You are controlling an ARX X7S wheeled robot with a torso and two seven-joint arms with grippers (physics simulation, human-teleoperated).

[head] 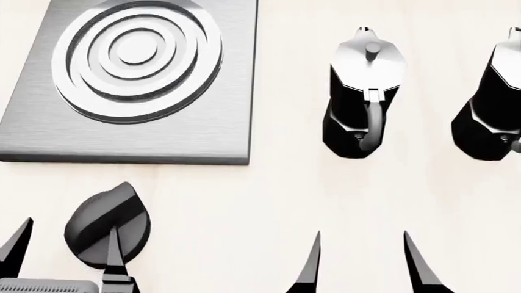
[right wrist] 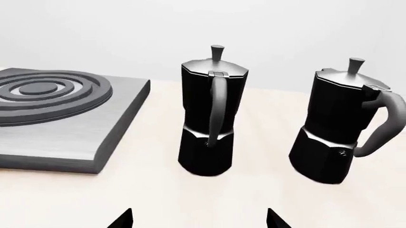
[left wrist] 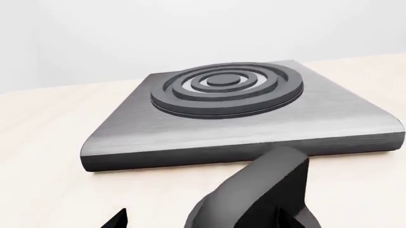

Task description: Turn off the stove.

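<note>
The left tool point(head: 63, 241) stands open around the knob point(head: 107, 224) near the surface's front edge; an off-centre squeeze could slip off it.

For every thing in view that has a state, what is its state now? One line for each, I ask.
Stove: flat on the table, nothing on its burner.
Knob: in front of the stove, between the left gripper's fingers, pointer toward the stove.
Left gripper: open around the knob.
Right gripper: open, holds nothing.
Near moka pot: upright, lid closed.
Far moka pot: upright, lid closed.
</note>
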